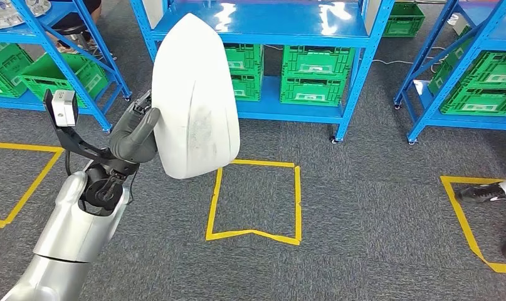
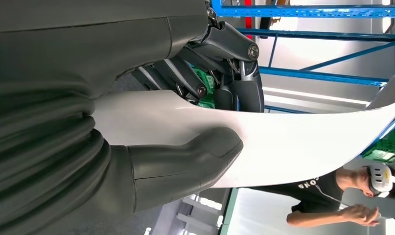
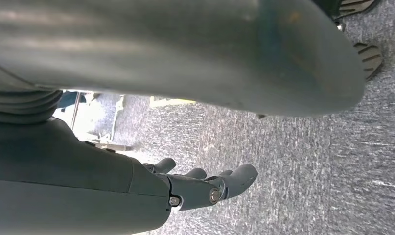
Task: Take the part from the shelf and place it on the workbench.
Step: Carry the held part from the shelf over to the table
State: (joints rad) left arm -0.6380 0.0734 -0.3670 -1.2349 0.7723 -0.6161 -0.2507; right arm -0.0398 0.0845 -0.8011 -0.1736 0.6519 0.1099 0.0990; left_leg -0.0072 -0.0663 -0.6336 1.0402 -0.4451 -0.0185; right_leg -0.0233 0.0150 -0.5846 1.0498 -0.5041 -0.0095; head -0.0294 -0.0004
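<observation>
The part is a large white curved shell (image 1: pixel 194 94) held up in the air in front of the blue shelf (image 1: pixel 263 25). My left hand (image 1: pixel 136 135) grips its left edge, thumb on the near face and fingers behind. In the left wrist view the thumb (image 2: pixel 185 164) presses on the white shell (image 2: pixel 303 147) while the dark fingers (image 2: pixel 224 73) clamp the other side. My right hand (image 3: pixel 205 183) hangs over the grey carpet with its fingers loosely apart and nothing in them.
Green crates (image 1: pixel 316 75) fill the lower shelf levels ahead and on both sides. Yellow tape squares (image 1: pixel 253 200) mark the grey carpet. A person's feet (image 1: pixel 485 191) stand at the right edge, and a person in a black shirt (image 2: pixel 332 193) is nearby.
</observation>
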